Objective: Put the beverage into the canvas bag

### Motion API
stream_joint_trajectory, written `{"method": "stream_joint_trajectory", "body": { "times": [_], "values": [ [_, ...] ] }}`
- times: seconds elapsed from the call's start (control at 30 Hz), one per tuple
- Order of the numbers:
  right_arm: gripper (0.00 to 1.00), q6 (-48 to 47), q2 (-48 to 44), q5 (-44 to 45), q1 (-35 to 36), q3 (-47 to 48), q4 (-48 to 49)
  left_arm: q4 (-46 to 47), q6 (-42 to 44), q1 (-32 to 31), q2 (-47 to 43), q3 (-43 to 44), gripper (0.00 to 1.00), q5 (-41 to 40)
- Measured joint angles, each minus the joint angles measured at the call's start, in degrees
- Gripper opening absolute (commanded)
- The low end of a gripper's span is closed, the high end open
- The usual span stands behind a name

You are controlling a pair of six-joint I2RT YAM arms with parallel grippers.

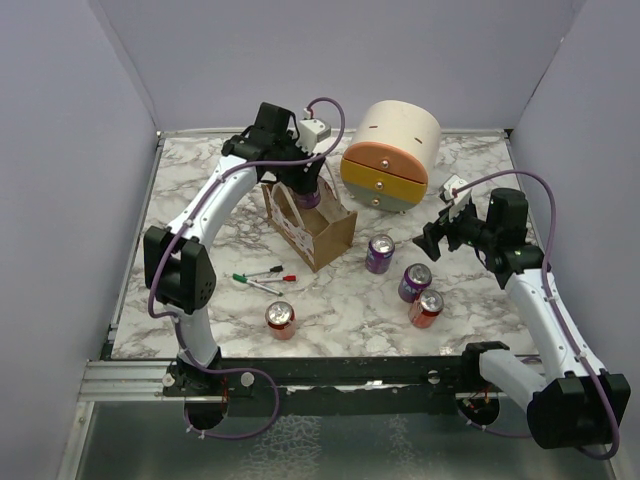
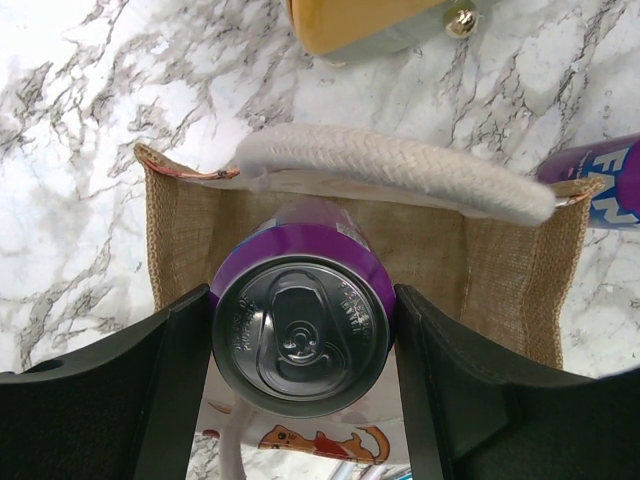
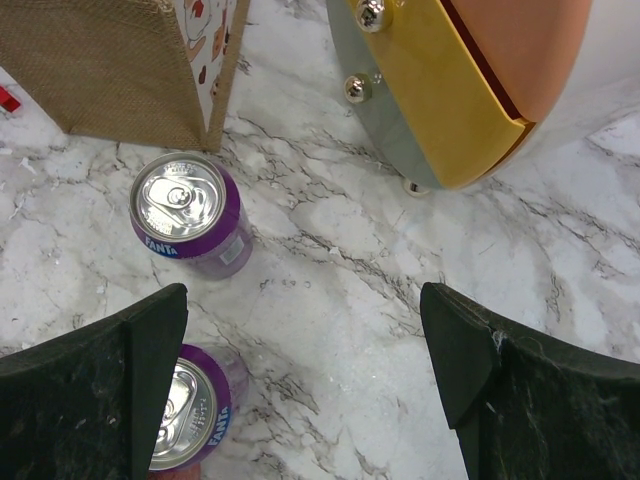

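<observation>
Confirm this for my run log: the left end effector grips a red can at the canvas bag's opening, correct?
Not quite: the can is purple, not red, as the left wrist view shows. The left end effector does grip it at the canvas bag's opening.

The bag point(image 2: 180, 240) is coarse, rough woven cloth; its handle point(image 2: 400, 170) is pale braided rope. The can point(image 2: 300, 335) has a shiny metal lid. The tabletop point(image 2: 90, 100) is smooth and marbled.
</observation>
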Motion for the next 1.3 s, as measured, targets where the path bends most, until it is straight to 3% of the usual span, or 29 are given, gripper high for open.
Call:
{"method": "stream_joint_trajectory", "body": {
  "times": [0.83, 1.3],
  "values": [
    [1.0, 0.0, 0.2, -1.0, 0.0, 0.0, 0.0, 11.0, -5.9, 1.2, 3.3, -10.0, 0.0, -0.7],
    [1.0, 0.0, 0.2, -1.0, 0.0, 0.0, 0.0, 14.8, -6.7, 1.2, 5.4, -10.5, 0.02, -3.3]
  ]
}}
